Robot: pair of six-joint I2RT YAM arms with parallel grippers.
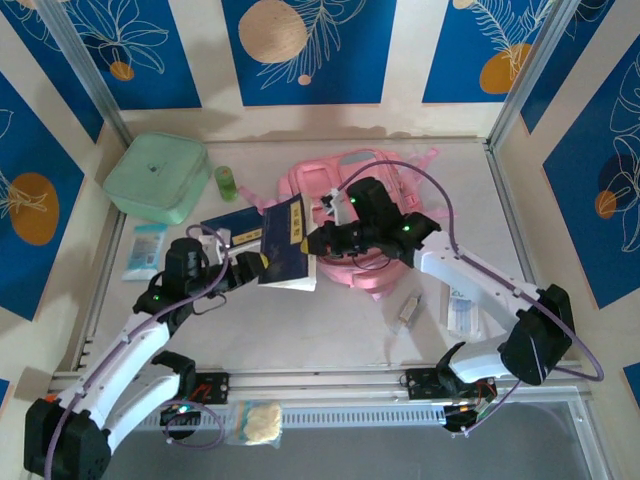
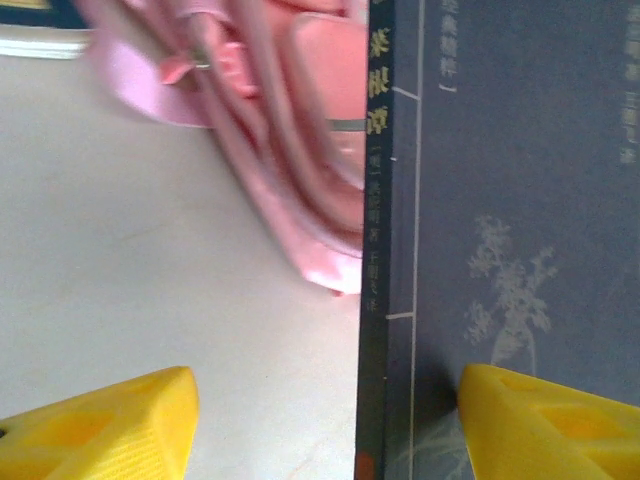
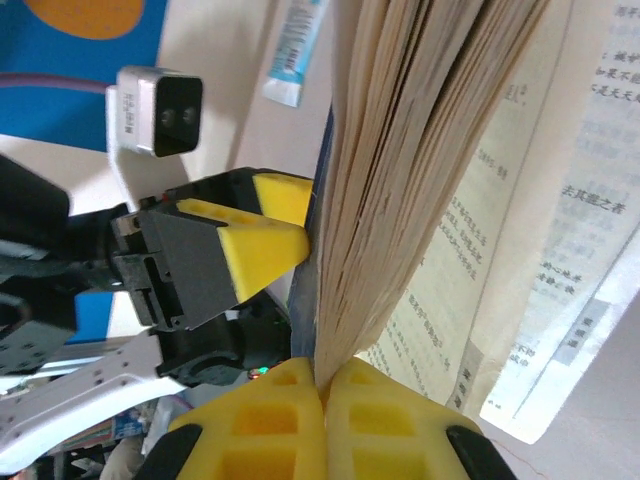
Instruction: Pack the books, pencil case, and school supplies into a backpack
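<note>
Robot test cell in a lab, not a lived-in room. A pale counter is boxed in by printed blue wall panels between aluminium posts. Two white arms are bolted to a rail at its near edge, beside a slotted cable duct.

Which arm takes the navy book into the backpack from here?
Right. The right fingers are pinched shut on pages of the navy book, next to the backpack. The left fingers stand wide open, only one against the cover.

Open navy book, tilted on edge, just beside the soft pink backpack.
</note>
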